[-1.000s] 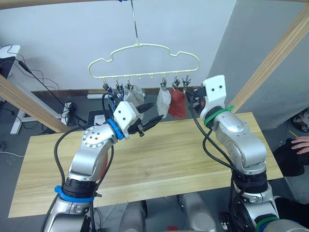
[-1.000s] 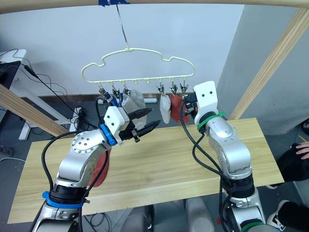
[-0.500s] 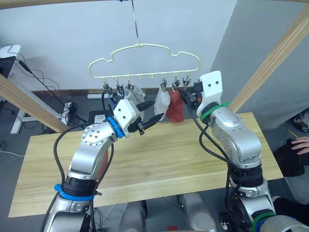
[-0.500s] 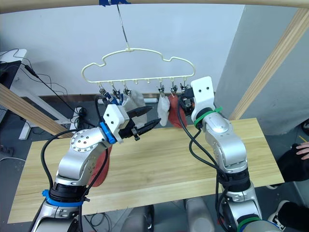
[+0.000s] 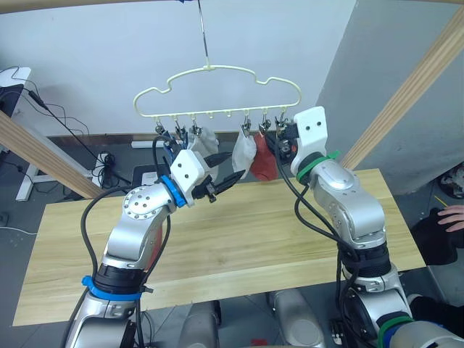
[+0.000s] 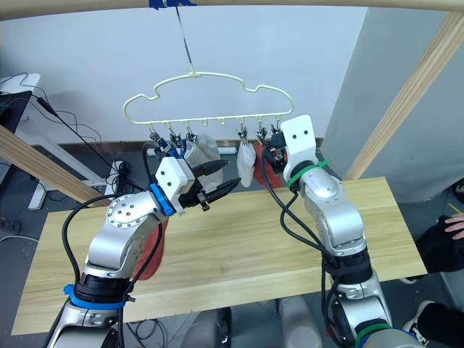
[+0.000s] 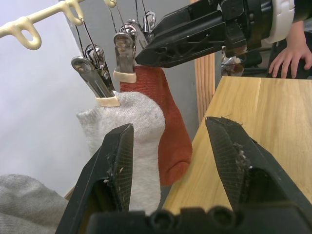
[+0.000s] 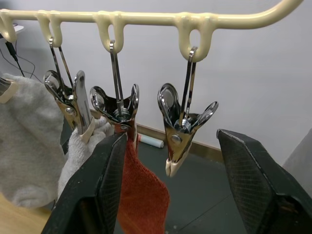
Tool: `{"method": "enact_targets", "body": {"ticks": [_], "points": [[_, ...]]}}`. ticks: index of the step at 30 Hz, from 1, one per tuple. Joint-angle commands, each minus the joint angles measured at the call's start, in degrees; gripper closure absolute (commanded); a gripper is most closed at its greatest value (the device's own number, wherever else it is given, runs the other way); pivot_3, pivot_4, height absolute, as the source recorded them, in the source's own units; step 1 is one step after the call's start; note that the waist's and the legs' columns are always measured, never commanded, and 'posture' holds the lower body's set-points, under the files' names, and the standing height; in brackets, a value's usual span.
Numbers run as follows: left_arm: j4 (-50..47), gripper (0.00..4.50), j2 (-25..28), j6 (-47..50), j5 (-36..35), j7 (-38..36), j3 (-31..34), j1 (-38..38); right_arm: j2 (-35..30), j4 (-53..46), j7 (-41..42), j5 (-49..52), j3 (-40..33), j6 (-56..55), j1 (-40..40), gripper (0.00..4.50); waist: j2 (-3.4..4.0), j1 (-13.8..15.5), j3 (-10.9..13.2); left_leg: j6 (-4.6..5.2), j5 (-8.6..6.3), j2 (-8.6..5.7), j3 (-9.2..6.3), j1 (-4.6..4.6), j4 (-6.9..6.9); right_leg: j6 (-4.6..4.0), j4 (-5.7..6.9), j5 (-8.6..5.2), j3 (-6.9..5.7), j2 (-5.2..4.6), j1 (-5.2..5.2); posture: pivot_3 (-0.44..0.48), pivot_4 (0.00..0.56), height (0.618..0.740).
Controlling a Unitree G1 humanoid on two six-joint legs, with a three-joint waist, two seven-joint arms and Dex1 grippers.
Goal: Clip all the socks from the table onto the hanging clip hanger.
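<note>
Right gripper (image 8: 168,195) up at the clip hanger (image 5: 217,90), fingers spread either side of an empty clip (image 8: 183,129) beside the hung rust-red sock (image 8: 141,200). Left gripper (image 7: 170,161) parted, holding nothing, facing the hung grey sock (image 7: 129,126), above the table (image 5: 239,239)

Pale wood table (image 5: 239,239), seemingly one rust-red sock (image 6: 150,255)

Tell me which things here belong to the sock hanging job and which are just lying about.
Job:
clip hanger
rust-red sock
light grey sock
empty clip
table
left gripper
right gripper

Lying about:
cables
person's hand
</note>
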Motion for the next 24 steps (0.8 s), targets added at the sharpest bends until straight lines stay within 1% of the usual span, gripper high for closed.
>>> {"method": "enact_targets", "body": {"ticks": [1, 2, 9, 21, 24], "points": [[-1.5, 1.91, 0.3, -1.1, 0.1, -0.1, 0.2, -0.4, 0.7, -1.2, -0.9, -0.6, -0.4, -1.5, -1.1, 2.35, 0.00, 0.0, 0.0, 0.00, 0.00, 0.00, 0.00, 0.00, 0.00, 0.00, 0.00, 0.00, 0.00, 0.00, -0.01, -0.211, 0.292, 0.740], [-1.5, 1.91, 0.3, -1.1, 0.1, -0.1, 0.2, -0.4, 0.8, -1.3, -1.1, -0.8, -0.5, -1.5, -1.1, 2.71, 0.00, 0.0, 0.0, 0.00, 0.00, 0.00, 0.00, 0.00, 0.00, 0.00, 0.00, 0.00, 0.00, 0.00, 0.00, -0.211, 0.292, 0.740], [-1.5, 1.91, 0.0, -1.2, 0.3, 0.0, -0.1, -0.3, 1.0, -1.7, -1.7, -0.8, -1.0, -1.0, -1.2, 2.71, 0.00, 0.0, 0.0, 0.00, 0.00, 0.00, 0.00, -0.01, 0.00, 0.00, 0.00, 0.00, 0.00, -0.01, 0.00, -0.217, 0.292, 0.740], [-1.4, 1.91, 0.0, -1.5, 0.5, -0.2, -0.7, -0.3, 6.2, -4.4, -8.0, -1.1, -3.3, 3.2, -2.2, 2.71, 0.00, 0.0, 0.0, 0.00, 0.00, 0.00, -0.01, -0.01, 0.00, -0.01, 0.01, 0.00, 0.00, -0.01, -0.01, -0.217, 0.292, 0.740], [-1.4, 1.91, -0.1, -1.6, 0.6, -0.2, -0.9, -0.3, 6.7, -4.9, -8.1, -0.7, -3.3, 4.1, -2.1, 2.71, 0.00, 0.0, 0.0, 0.00, 0.00, 0.00, -0.01, -0.01, 0.00, -0.01, 0.01, 0.00, 0.00, -0.01, -0.02, -0.217, 0.292, 0.740]]}}
